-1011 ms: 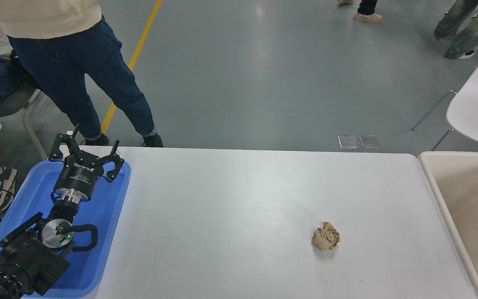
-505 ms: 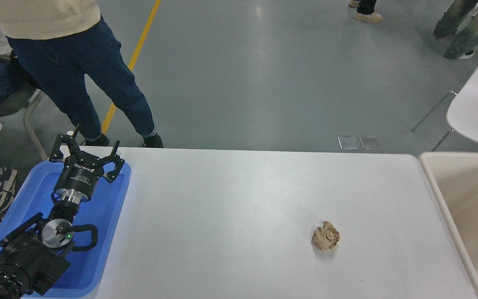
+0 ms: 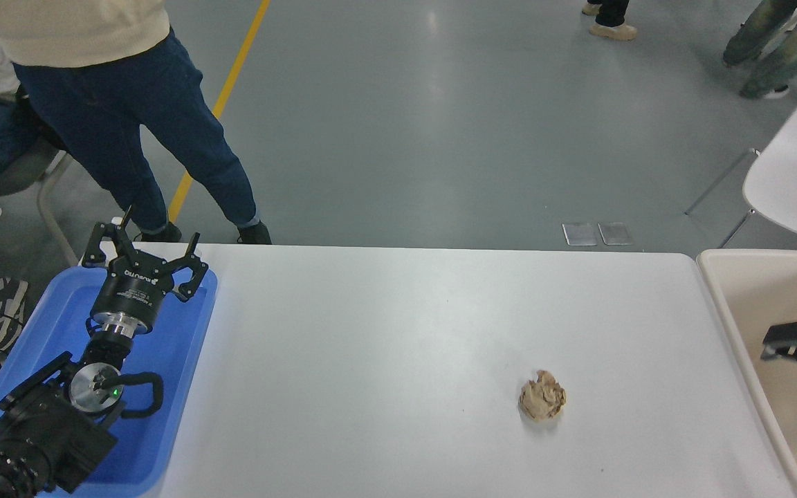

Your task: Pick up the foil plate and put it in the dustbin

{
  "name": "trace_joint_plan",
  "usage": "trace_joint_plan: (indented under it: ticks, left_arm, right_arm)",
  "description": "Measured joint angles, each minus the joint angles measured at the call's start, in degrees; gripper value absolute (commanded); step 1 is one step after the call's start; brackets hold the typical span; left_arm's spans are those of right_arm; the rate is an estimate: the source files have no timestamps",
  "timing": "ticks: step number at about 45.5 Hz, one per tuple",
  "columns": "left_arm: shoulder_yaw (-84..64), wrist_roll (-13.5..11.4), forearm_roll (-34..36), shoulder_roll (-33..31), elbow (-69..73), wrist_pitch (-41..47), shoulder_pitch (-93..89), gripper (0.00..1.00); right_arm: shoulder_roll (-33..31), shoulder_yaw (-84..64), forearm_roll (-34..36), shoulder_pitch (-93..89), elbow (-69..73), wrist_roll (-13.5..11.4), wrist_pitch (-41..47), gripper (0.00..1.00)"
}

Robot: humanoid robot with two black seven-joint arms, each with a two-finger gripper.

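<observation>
No foil plate shows anywhere in the head view. The beige dustbin [image 3: 741, 349] stands at the table's right end, its deep inside plain as far as it shows. My right gripper [image 3: 793, 340] comes in from the right edge and hangs over the bin's inside; only its tip shows. My left gripper [image 3: 142, 249] is parked at the lower left over a blue tray, open and empty.
A small crumpled brown paper ball [image 3: 542, 404] lies on the white table [image 3: 398, 332], right of centre. The shallow blue tray [image 3: 170, 360] sits at the table's left end. A person in jeans [image 3: 129, 117] stands at the far left corner. A white chair [image 3: 796, 180] stands behind the bin.
My right gripper has come into view from the right edge, over the dustbin. The left arm and the paper ball have not moved.
</observation>
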Motion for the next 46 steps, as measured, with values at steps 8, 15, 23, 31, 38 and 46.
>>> trace_joint_plan:
  ticks: [8,15,23,31,38,46]
  left_arm:
    - [0.00,0.00,0.00,0.00,0.00,0.00,0.01,1.00]
    - [0.00,0.01,0.00,0.00,0.00,0.00,0.02,1.00]
    - [0.00,0.01,0.01,-0.02,-0.01,0.00,0.02,1.00]
    - [0.00,0.01,0.01,0.00,0.00,0.00,0.01,1.00]
    - [0.00,0.01,0.01,0.00,0.00,0.00,0.01,1.00]
    - [0.00,0.01,0.01,0.00,0.00,0.00,0.01,1.00]
  right_arm:
    - [6.66,-5.03,-0.15,9.50,0.80,0.00,12.24,1.00]
    - [9.31,-5.18,-0.09,15.14,1.05,0.01,16.27,1.00]
    - [13.18,-4.86,0.46,22.32,1.20,-0.04,18.77,1.00]
    - [16.65,-4.74,0.64,27.99,1.35,-0.05,19.93,1.00]
    - [19.10,-4.66,0.68,31.02,1.42,-0.05,20.36,1.00]
    - [21.46,-4.92,0.62,32.84,1.45,-0.05,20.58,1.00]
